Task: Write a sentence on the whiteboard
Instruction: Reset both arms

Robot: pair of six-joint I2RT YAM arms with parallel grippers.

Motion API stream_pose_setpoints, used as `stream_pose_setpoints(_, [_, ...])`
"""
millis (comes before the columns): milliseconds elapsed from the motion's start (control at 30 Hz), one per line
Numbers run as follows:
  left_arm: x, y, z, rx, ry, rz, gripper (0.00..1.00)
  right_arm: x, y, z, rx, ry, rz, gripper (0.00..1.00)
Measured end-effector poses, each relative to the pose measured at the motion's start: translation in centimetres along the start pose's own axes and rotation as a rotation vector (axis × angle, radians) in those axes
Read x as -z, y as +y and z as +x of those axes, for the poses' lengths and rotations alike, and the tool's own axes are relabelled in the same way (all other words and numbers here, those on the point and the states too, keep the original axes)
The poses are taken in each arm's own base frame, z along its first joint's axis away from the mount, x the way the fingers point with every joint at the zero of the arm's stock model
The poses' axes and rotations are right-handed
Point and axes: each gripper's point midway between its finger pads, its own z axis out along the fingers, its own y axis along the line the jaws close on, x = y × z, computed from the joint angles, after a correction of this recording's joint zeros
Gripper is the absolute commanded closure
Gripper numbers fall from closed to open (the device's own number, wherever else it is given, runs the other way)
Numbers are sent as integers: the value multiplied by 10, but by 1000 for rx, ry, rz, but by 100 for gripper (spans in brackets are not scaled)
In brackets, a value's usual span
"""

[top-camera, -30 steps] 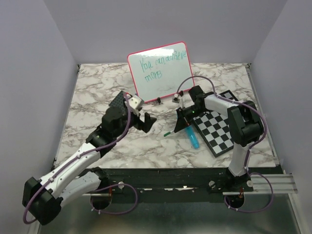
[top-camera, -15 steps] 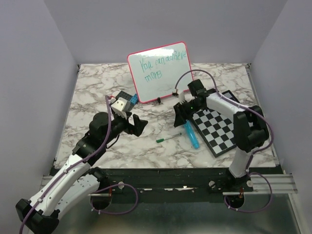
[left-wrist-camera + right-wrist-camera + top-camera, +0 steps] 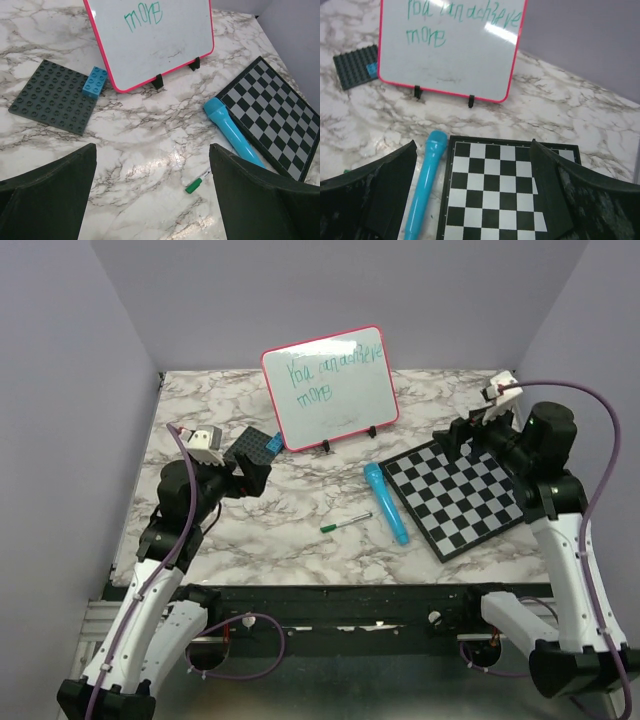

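Observation:
The whiteboard (image 3: 335, 390) stands propped on two black feet at the back of the table, its pink-red frame tilted slightly. The sentence (image 3: 332, 372) runs across it in two green lines; the right wrist view shows the sentence (image 3: 462, 17) on the whiteboard (image 3: 450, 60), the left wrist view only "more" on the whiteboard (image 3: 160, 45). A green marker (image 3: 345, 523) lies loose on the marble in front, also in the left wrist view as the marker (image 3: 197, 183). My left gripper (image 3: 248, 472) (image 3: 152, 150) hangs open at the left. My right gripper (image 3: 462, 436) (image 3: 472, 145) is open above the checkered board.
A cyan cylinder (image 3: 386, 502) lies beside the black-and-white checkered board (image 3: 465, 498) at the right. A dark studded baseplate (image 3: 50, 95) with a blue brick (image 3: 95, 81) sits left of the whiteboard. Purple walls close in the table's back and sides.
The right gripper opened and let go of the green marker, which now lies on the marble. Both arms pulled back and up, left arm leftward, right arm rightward.

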Motion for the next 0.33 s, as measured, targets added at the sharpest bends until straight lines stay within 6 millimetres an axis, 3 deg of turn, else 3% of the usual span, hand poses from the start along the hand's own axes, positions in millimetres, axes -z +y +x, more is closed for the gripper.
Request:
stream_pose_setpoints(133, [3,-6,-18,-6,-30,7,1,27,-17,-20,-86,-90,185,0])
stream_pose_setpoints(233, [7,-10,-32,-22,-64,13,1,36,-29,-26,-138,-126,284,0])
stream_pose_setpoints(333, [10,-6,-36,-55,-81,-8,1,34,-36,-11,-180,-110,332,0])
